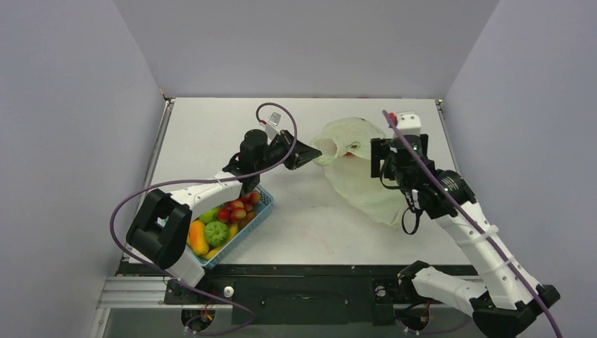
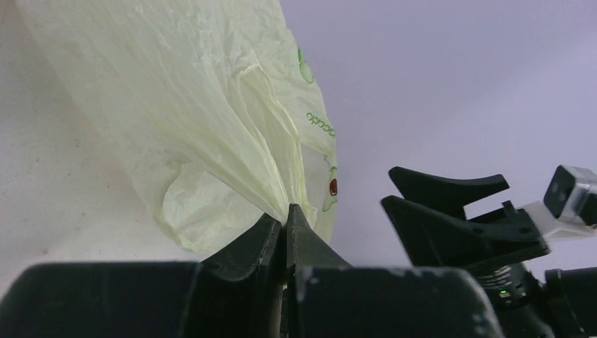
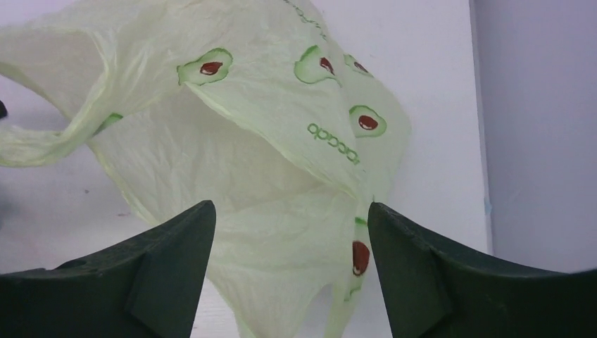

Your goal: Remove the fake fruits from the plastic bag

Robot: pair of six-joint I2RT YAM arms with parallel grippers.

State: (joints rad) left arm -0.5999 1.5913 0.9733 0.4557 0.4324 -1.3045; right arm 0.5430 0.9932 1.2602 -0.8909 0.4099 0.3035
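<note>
Crumpled pale-grn bag (image 1: pixel 350 181); fruits (image 1: pixel 227 215) in basket (image 1: pixel 266 202).

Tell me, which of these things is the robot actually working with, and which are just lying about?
Part of the job:
plastic bag, pinched by the left fingers
fake fruits, green, red and orange-yellow ones, in the basket
right fingers, open at the bag

Just lying about:
blue basket

Lab enclosure — plain grey walls (image 1: pixel 296 42), white table (image 1: pixel 310 218).
</note>
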